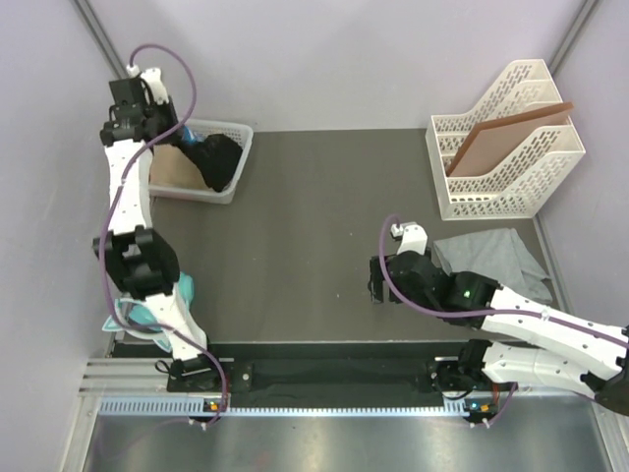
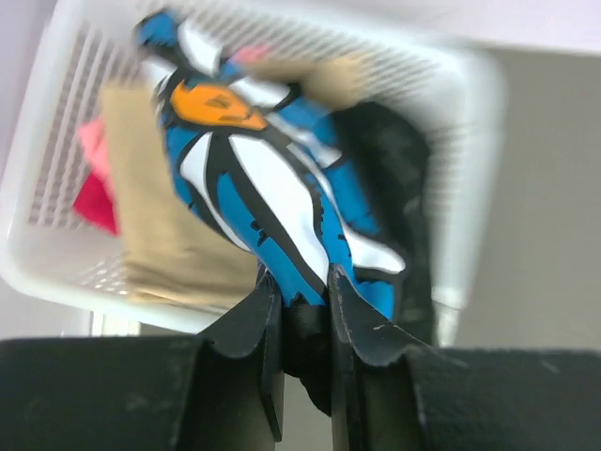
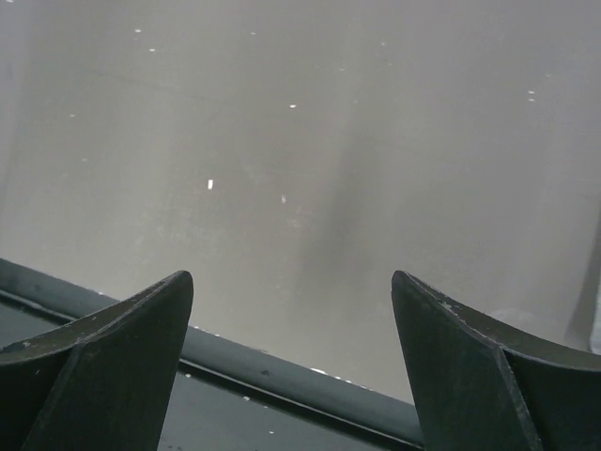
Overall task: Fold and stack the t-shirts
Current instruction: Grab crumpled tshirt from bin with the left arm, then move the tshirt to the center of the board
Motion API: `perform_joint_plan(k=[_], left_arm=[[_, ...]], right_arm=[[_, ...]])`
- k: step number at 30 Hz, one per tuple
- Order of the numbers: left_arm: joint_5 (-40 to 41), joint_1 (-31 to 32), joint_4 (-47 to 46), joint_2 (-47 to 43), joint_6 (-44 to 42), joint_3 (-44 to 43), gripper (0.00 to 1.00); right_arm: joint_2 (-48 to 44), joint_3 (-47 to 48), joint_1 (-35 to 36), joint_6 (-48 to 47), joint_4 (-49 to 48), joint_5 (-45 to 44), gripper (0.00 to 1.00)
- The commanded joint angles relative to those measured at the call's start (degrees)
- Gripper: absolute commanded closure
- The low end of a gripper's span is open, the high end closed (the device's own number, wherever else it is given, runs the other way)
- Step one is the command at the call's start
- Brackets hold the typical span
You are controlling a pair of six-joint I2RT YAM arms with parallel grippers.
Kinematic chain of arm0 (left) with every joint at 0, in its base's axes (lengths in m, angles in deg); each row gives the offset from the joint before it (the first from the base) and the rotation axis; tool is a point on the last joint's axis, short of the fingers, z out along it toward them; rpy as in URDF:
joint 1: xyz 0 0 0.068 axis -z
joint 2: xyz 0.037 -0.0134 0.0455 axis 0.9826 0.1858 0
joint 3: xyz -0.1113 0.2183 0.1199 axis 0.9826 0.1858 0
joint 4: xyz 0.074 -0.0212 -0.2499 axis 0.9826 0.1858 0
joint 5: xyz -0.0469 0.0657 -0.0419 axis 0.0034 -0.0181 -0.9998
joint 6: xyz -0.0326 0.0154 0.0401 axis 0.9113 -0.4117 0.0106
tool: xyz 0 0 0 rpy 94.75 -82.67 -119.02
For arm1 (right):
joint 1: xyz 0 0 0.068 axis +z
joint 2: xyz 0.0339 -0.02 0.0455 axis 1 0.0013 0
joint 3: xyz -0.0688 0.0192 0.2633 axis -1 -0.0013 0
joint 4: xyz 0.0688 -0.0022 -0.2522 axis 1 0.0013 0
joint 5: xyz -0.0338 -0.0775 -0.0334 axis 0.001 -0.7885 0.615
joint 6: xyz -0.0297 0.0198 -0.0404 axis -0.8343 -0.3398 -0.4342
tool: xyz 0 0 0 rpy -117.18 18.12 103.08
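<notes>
The black t-shirt (image 1: 222, 162) with its blue-and-white print (image 2: 272, 197) hangs partly out of the white basket (image 1: 239, 129) at the back left. My left gripper (image 1: 187, 138) is over the basket, shut on a fold of that shirt. In the left wrist view the black cloth is pinched between the fingertips (image 2: 252, 315) of the gripper (image 2: 302, 291). The light grey t-shirt (image 1: 491, 258) lies crumpled at the right of the table. My right gripper (image 1: 376, 283) hovers low to its left, open and empty (image 3: 291, 291), above bare table.
The basket (image 2: 56, 141) also holds a tan cloth (image 2: 160, 244) and a pink-red cloth (image 2: 94, 188). A white file rack (image 1: 491, 182) with a brown board (image 1: 511, 138) stands at the back right. A teal cloth (image 1: 157, 307) lies by the left arm's base.
</notes>
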Motion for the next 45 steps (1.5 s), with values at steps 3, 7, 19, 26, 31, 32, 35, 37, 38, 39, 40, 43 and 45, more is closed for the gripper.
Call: perform_joint_plan(k=[3, 7, 19, 26, 31, 32, 35, 37, 38, 39, 40, 43, 45], left_arm=[[-17.4, 5.0, 6.9, -22.0, 0.6, -3.3, 1.00], [-22.0, 9.6, 13.9, -29.3, -0.5, -1.9, 1.00], [-18.1, 29.5, 19.6, -42.2, -8.6, 25.4, 1.00], [-12.8, 40.2, 15.4, -41.8, -6.8, 31.4, 1.00], [-12.1, 41.9, 13.9, -38.7, -5.4, 26.6, 1.00], [-12.5, 43.0, 13.9, -38.6, -5.1, 27.9, 1.00], [-13.2, 45.2, 11.8, -39.2, -3.6, 35.0, 1.00], [-14.3, 45.9, 10.1, -40.1, -2.7, 39.3, 0.93], [-14.2, 46.0, 8.5, -40.4, -1.8, 43.1, 0.86], [-13.5, 46.0, 7.9, -40.5, -1.5, 44.9, 0.62], [-12.9, 46.0, 7.1, -40.6, -1.2, 47.9, 0.46], [-7.1, 46.0, 5.2, -40.6, -0.5, 50.1, 0.02], [-3.5, 45.5, 5.4, -40.5, 0.4, 48.9, 0.01]], right_arm=[[-1.6, 4.1, 0.8, 0.2, 4.3, -5.3, 0.14], [-4.3, 7.3, 0.8, 1.2, 7.6, -8.9, 0.16], [-10.2, 15.7, 0.8, 6.5, 18.2, -15.1, 0.19], [-10.0, 16.9, 0.8, 6.7, 19.3, -15.8, 0.20], [-8.8, 16.4, 0.8, 7.0, 18.8, -15.2, 0.20], [-8.4, 16.2, 0.8, 7.0, 18.7, -15.0, 0.20], [-8.0, 15.7, 0.8, 7.1, 18.8, -14.9, 0.20], [-8.1, 15.6, 0.8, 7.0, 18.7, -14.7, 0.20], [-7.9, 15.6, 0.8, 6.7, 18.5, -14.6, 0.19], [-7.9, 15.6, 0.9, 6.6, 18.3, -14.3, 0.19], [-7.7, 15.9, 0.8, 6.2, 18.2, -14.1, 0.18], [-6.6, 15.6, 0.8, 4.5, 17.1, -11.0, 0.15], [-4.9, 13.6, 0.8, 2.7, 14.7, -5.3, 0.14]])
